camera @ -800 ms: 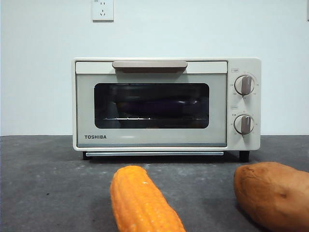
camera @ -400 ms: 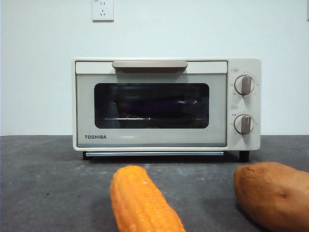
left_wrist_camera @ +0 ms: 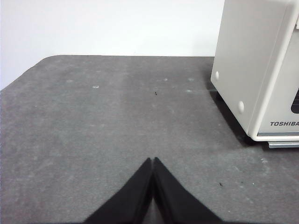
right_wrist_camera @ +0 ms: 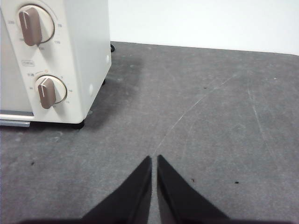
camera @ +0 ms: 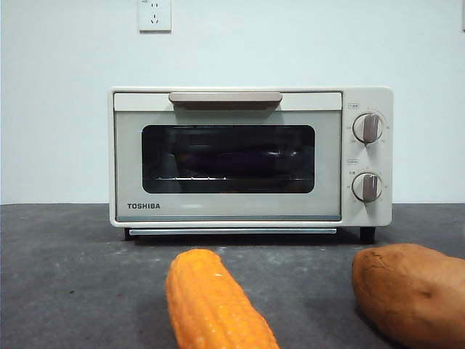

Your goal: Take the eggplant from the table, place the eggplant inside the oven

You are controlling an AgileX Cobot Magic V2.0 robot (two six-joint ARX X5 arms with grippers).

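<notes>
Left gripper (left_wrist_camera: 153, 161) hung low over table (left_wrist_camera: 93, 130), jaws pressed together tip to tip, holding nothing. Table dark grey, speckled, bare around jaws, a few small dark crumbs scattered. Oven (left_wrist_camera: 254, 65) stood off to one side, well apart from jaws: cream side wall, front corner with TOSHIBA lettering partly cut off at picture edge. White wall (left_wrist_camera: 117, 25) behind table.

front: low, level, facing oven (camera: 251, 156) door, near | left wrist: above table (left_wrist_camera: 93, 130), beside oven's left side | right wrist: beside oven's knob side | shared: oven, table
</notes>
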